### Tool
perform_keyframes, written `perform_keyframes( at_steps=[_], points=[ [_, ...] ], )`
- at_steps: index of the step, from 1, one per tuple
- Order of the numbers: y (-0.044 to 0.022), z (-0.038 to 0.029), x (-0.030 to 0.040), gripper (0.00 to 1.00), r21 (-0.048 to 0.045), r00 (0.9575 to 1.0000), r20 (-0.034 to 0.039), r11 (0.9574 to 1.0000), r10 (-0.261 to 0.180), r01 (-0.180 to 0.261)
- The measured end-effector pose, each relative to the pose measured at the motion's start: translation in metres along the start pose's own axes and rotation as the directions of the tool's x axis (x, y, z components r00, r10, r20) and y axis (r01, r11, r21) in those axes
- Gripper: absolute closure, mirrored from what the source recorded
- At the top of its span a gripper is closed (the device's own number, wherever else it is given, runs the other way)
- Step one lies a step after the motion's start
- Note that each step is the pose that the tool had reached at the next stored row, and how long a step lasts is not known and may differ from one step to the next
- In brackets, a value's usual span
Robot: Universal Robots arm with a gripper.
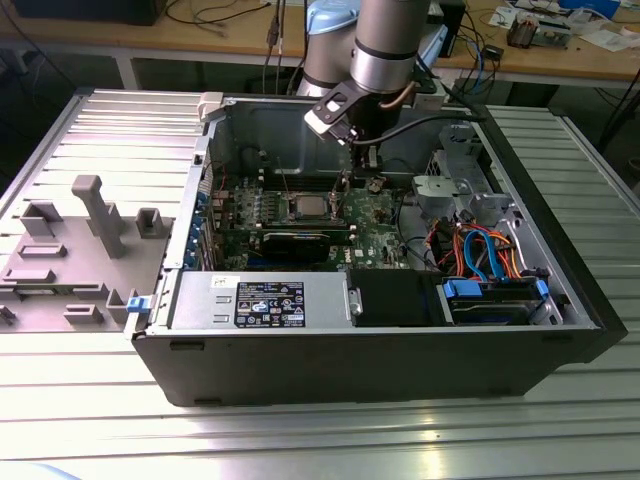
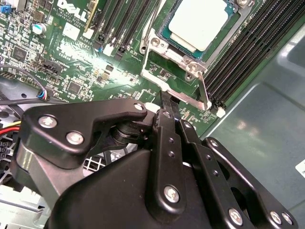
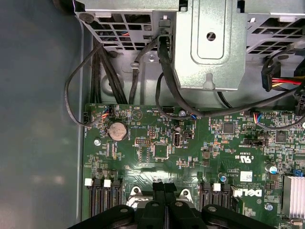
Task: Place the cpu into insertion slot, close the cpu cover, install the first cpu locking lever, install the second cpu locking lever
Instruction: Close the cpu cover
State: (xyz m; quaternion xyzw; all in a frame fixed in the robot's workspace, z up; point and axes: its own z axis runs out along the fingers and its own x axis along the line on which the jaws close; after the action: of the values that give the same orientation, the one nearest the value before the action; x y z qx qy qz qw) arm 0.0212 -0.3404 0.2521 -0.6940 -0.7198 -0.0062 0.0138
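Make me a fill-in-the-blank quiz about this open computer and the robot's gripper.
1. The cpu has a ____ metal top.
2. The motherboard is ____ in colour.
3. A round coin ____ sits on the motherboard.
4. The black gripper hangs over the open computer ____.
Missing words: silver; green; battery; case.

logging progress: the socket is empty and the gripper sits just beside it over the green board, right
Not empty: in the second wrist view the chip lies in it, framed by the metal cover. The gripper does sit just beside it over the green board.
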Motion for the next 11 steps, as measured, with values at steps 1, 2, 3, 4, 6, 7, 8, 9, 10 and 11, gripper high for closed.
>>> perform_keyframes(
  at_steps=[1, 2, 3, 4, 6, 7, 8, 9, 10, 11],
  points=[
    [-0.0003, 0.0, 0.0, 0.89, 0.0, 1.0, -0.0001, 1.0, 0.0, 0.0],
    [-0.0007, 0.0, 0.0, 0.89, 0.0, 1.0, 0.0, 1.0, 0.0, 0.0],
    [-0.0009, 0.0, 0.0, 0.89, 0.0, 1.0, 0.0, 1.0, 0.0, 0.0],
    [-0.0014, 0.0, 0.0, 0.89, 0.0, 1.0, 0.0, 1.0, 0.0, 0.0],
    [-0.0022, 0.0001, 0.0001, 0.89, -0.0001, 1.0, 0.0, 1.0, 0.0, 0.0],
    [-0.0024, 0.0001, 0.0001, 0.89, 0.0, 1.0, 0.0, 1.0, 0.0, 0.0],
    [-0.0027, 0.0002, 0.0001, 0.89, 0.0, 1.0, 0.0, 1.0, 0.0, 0.0],
    [-0.0031, 0.0002, 0.0001, 0.89, -0.0001, 1.0, 0.0, 1.0, 0.0, 0.0],
    [-0.0036, 0.0002, 0.0001, 0.89, -0.0001, 1.0, 0.0, 1.0, 0.0, 0.0],
    [-0.0039, 0.0002, 0.0001, 0.89, -0.0001, 1.0, 0.0, 1.0, 0.0, 0.0]
  ],
)
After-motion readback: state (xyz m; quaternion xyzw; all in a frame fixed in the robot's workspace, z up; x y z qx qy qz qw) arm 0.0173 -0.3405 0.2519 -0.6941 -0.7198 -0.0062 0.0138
